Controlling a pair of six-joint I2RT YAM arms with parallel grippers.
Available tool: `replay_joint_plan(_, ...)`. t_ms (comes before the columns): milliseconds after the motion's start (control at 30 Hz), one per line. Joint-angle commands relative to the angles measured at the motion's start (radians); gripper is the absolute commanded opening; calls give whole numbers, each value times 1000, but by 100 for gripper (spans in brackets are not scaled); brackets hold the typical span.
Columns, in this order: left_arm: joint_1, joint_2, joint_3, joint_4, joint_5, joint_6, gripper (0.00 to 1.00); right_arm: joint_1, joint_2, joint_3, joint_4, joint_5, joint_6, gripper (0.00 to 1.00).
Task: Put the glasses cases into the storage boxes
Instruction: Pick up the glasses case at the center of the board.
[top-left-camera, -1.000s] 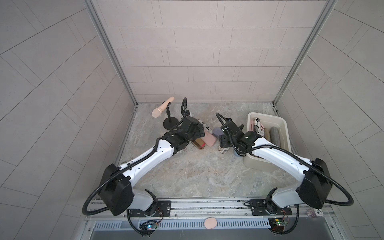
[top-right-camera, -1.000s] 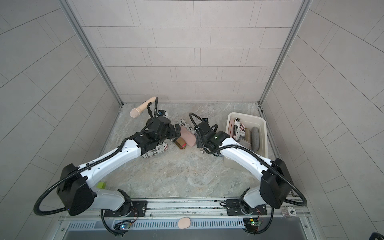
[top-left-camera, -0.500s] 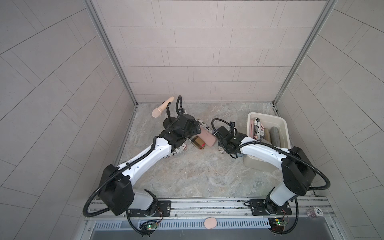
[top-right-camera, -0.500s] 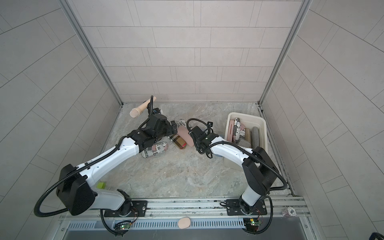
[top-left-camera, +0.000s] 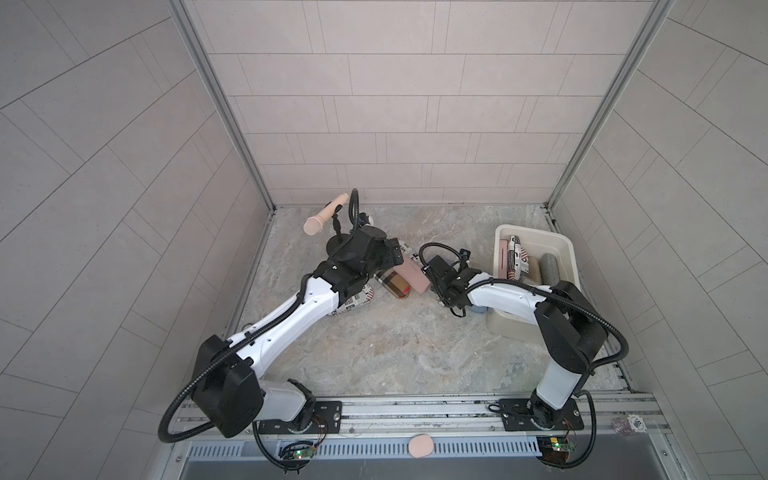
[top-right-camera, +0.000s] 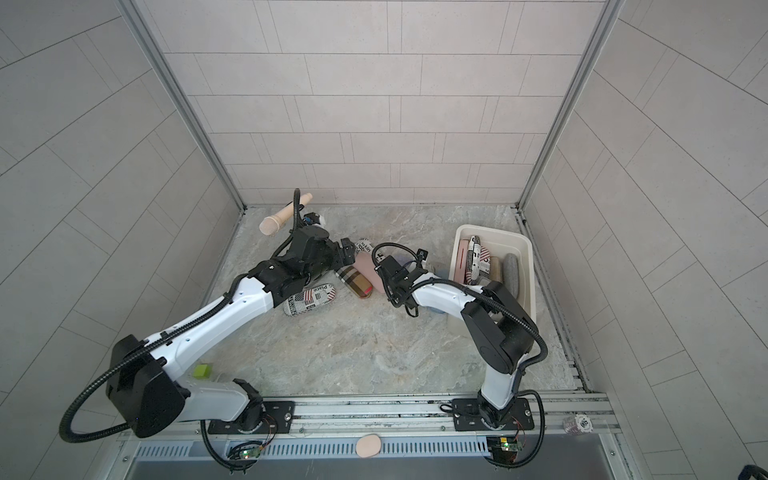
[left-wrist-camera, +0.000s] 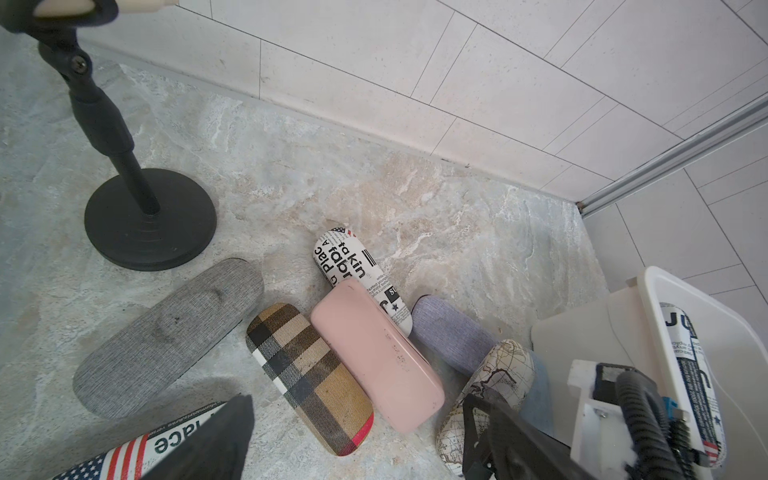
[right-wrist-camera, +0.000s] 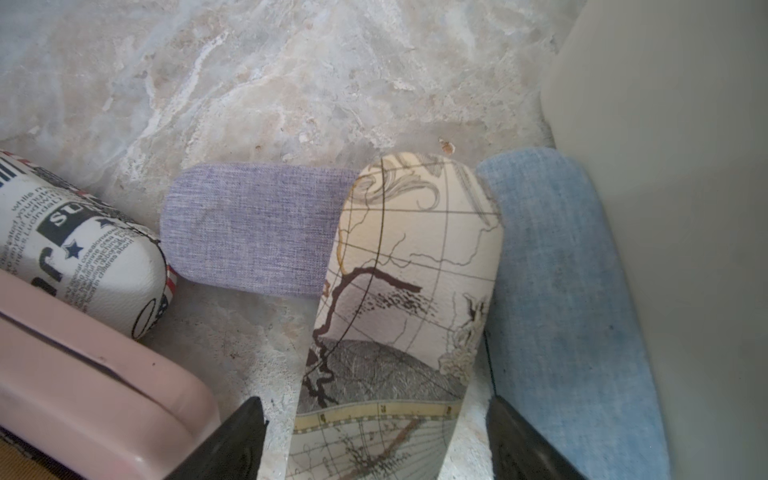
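Lot: glasses cases, loose on the marble counter (left-wrist-camera: 457, 232) and part-stowed. Four or so already lie in the cream storage box (top-left-camera: 536, 230). The map-print case (right-wrist-camera: 399, 270) lies lengthwise between the parted fingers of the right claw (right-wrist-camera: 374, 401), which is released, with a gap showing on either side. The light blue case (right-wrist-camera: 552, 291) lies between it and the box's outer wall, and one end of the lavender case (right-wrist-camera: 249, 232) is hidden behind it. The left claw (left-wrist-camera: 357, 399) is released and empty above the plaid case (left-wrist-camera: 307, 374) and pink case (left-wrist-camera: 374, 353), which touch side by side. The grey case (left-wrist-camera: 166, 336) lies apart. Handling, by judgement: a light, rigid shell with a smooth rounded print, likely slippery. Grip across the narrow width at mid-length. The neighbouring blue case may drag along.
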Motion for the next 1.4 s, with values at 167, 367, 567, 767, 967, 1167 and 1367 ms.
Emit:
replay_joint_plan(167,2,-18,-20,22,4,0,95,-25,45,-29,51,-48,31,81)
replay_joint_plan(367,1,-10,-21,28,15,3,95,-34,51,-53,82,-61,30,72)
replay_joint_plan(567,2,-8,-22,33,20,4,95,-38,22,-82,126,-64,19,59)
replay_joint_plan(767,3,-7,-24,36,29,4,95,-27,-53,-89,133,-60,-23,56)
replay_joint_plan(967,9,-11,-24,41,41,6,94,13,-134,-12,49,-24,-186,55)
replay_joint_plan(1167,18,-24,-28,45,34,12,95,24,-226,66,-51,-26,-321,54)
replay_joint_plan(1367,27,-38,-37,64,34,21,95,19,-283,212,-199,-48,-498,54)
